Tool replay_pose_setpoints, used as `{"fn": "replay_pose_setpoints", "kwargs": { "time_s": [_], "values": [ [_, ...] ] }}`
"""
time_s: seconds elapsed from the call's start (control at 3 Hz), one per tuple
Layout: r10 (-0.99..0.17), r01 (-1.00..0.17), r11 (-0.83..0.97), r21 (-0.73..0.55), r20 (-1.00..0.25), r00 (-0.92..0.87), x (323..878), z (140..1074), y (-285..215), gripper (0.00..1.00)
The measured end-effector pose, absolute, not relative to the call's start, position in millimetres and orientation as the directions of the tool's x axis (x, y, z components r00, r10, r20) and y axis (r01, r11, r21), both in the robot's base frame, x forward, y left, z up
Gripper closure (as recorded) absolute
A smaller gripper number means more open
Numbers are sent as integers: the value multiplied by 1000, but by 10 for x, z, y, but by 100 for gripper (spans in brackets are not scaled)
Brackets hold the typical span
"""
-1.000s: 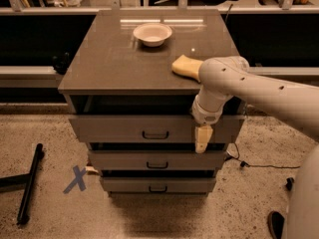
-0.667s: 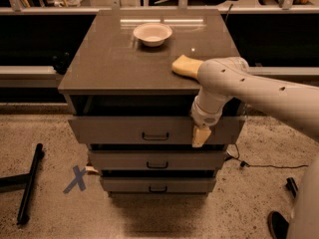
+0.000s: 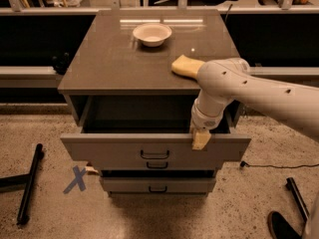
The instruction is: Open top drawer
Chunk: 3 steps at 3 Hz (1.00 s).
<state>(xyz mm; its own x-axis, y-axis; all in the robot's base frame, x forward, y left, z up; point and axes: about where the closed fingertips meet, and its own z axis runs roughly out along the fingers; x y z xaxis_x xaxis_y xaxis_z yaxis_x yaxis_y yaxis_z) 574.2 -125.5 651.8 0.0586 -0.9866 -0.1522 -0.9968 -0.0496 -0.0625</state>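
1. The top drawer (image 3: 109, 151) stands well out from the grey cabinet (image 3: 75, 103). Its flat grey front is clear of the cabinet's face, and a dark hollow shows behind it under the surface (image 3: 124, 63).
2. A small black pull (image 3: 154, 155) sits at the middle of that drawer front. A second dark pull shows just beneath it, and I cannot tell which front it belongs to.
3. The gripper (image 3: 201, 142) is at the top edge of the drawer front, right of centre, and its tan tip overlaps the edge and hangs down over the front face.
4. The gripper is nearly closed, but I cannot tell whether it clamps the edge or only rests against it.
5. The white arm (image 3: 259, 91) comes in from the right, bends over the cabinet's front right corner and turns down to the gripper.
6. A lower drawer (image 3: 124, 184) with its own black handle (image 3: 158, 188) shows below the top drawer, much nearer the cabinet.
7. On the surface, a white bowl (image 3: 152, 34) sits toward the back, near the middle.
8. A tan, sponge-like block (image 3: 184, 65) lies toward the right side of the surface, just beside the arm's bend.
9. On the speckled floor (image 3: 239, 203), a blue X mark (image 3: 76, 179) lies left of the lower drawer, a black bar (image 3: 30, 183) lies farther left, and a thin black cable (image 3: 279, 166) runs along the right.
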Motion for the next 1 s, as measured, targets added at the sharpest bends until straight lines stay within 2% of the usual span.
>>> {"fn": "replay_pose_setpoints", "kwargs": {
  "time_s": [0.33, 0.67, 1.0],
  "values": [
    [-986, -998, -35, -49, -158, 42, 5437, 6607, -1286, 100],
    [-986, -998, -35, -49, -158, 42, 5437, 6591, -1286, 87],
    [-987, -998, -36, -47, -158, 43, 5431, 6580, -1283, 64]
  ]
}}
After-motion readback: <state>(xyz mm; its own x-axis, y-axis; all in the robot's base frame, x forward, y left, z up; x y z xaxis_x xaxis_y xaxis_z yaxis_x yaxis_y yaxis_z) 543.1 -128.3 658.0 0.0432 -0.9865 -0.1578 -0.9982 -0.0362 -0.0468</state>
